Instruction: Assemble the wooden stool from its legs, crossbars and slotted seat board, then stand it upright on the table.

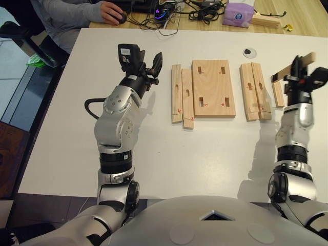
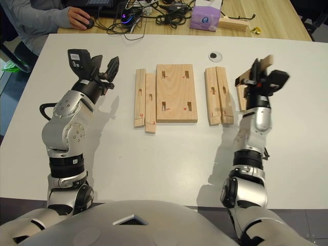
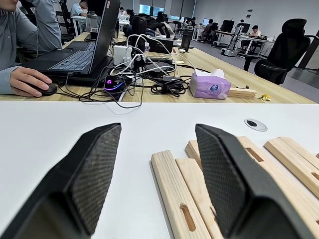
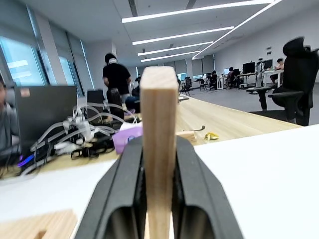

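The slotted seat board point(image 1: 213, 88) lies flat mid-table. Two wooden legs point(image 1: 182, 96) lie side by side to its left, and two more legs point(image 1: 255, 92) to its right. My left gripper point(image 1: 154, 66) hovers open left of the left pair, with nothing between its fingers point(image 3: 94, 174); that pair of legs point(image 3: 184, 204) lies just past them. My right gripper point(image 1: 296, 72) is raised at the table's right side, shut on a wooden crossbar point(image 4: 158, 149) that sticks up out of the jaws. Another short crossbar point(image 1: 278, 95) lies on the table below it.
A round cable grommet point(image 1: 249, 52) sits behind the parts. On the far desk are a purple tissue pack point(image 1: 238, 14), tangled cables point(image 1: 169, 13), a spare wood piece point(image 1: 265, 21) and a person's hand on a mouse point(image 1: 114, 14). The white table point(image 1: 205, 159) is bare in front.
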